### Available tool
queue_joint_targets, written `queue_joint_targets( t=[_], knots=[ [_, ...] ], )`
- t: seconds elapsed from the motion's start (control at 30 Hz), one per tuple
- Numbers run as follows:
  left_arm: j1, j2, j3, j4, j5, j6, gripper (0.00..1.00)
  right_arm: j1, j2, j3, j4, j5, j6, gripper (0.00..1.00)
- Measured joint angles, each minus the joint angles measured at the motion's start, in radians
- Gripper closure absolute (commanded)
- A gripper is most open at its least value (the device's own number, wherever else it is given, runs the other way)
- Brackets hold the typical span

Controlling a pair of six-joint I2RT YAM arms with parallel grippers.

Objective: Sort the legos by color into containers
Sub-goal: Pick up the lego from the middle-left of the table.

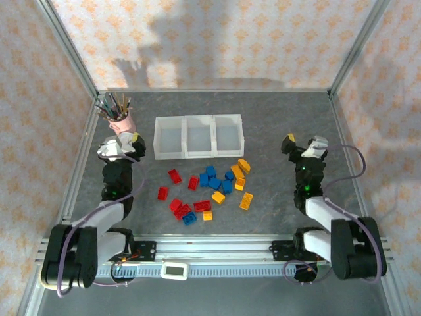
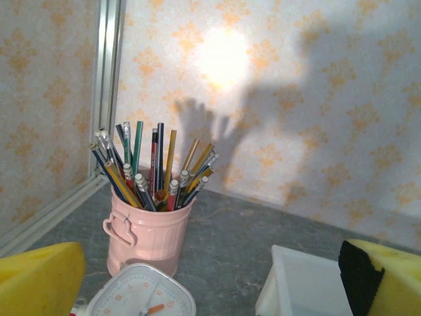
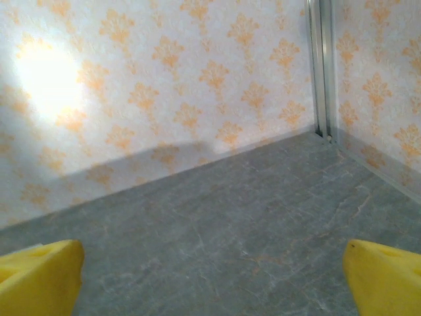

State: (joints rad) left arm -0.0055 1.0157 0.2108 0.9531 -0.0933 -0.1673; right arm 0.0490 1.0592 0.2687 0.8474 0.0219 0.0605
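Yellow pads (image 2: 39, 280) frame the left wrist view: left gripper (image 2: 210, 289) jaws spread wide, nothing between them, moving near the tabletop's far-left corner beside the pink cup (image 2: 146, 234) of pens. Right gripper (image 3: 210, 280) is likewise spread wide and holding nothing, over bare tabletop (image 3: 263, 224) toward the right edge.

Legos (image 1: 209, 191) lie loose mid-tabletop, just nearward of the containers (image 1: 214, 135), which sit in a row toward the far edge, centre. None binned yet, so I judge the first pick is pending.

How I'd run it:
- fix one colour per bin
- take outliers at the pile's edge first
- left arm on reds (left side of the pile), right arm on oranges (right side)
- leave the tight blue cluster in the middle for last
- come straight down, jaws across the brick's short side, clear of neighbours

Counts, approximate where bricks touch:
- bins 3
- red 6
- blue 6
- yellow-orange 6
- cup 1
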Motion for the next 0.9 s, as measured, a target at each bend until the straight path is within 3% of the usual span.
queue_joint_targets(
  t=[0.23,0.4,0.63,0.77,0.9],
  knots=[
    [0.002,-0.116,0.029,-0.210,-0.019,-0.218,0.01,0.000,-0.135,0.083,-0.277,0.032,0.253,0.00],
    [0.002,-0.165,0.035,-0.331,-0.009,-0.314,0.01,0.000,-0.161,0.083,-0.417,0.000,0.330,0.00],
    [-0.001,-0.207,0.104,-0.510,0.145,-0.365,0.01,0.017,-0.161,0.113,-0.571,-0.111,0.336,0.00],
    [-0.053,-0.216,0.131,-0.596,0.200,-0.379,0.01,0.063,-0.160,0.143,-0.635,-0.138,0.336,0.00],
    [-0.164,-0.216,0.161,-0.672,0.222,-0.383,0.01,0.118,-0.142,0.181,-0.689,-0.165,0.335,0.00]
  ],
)
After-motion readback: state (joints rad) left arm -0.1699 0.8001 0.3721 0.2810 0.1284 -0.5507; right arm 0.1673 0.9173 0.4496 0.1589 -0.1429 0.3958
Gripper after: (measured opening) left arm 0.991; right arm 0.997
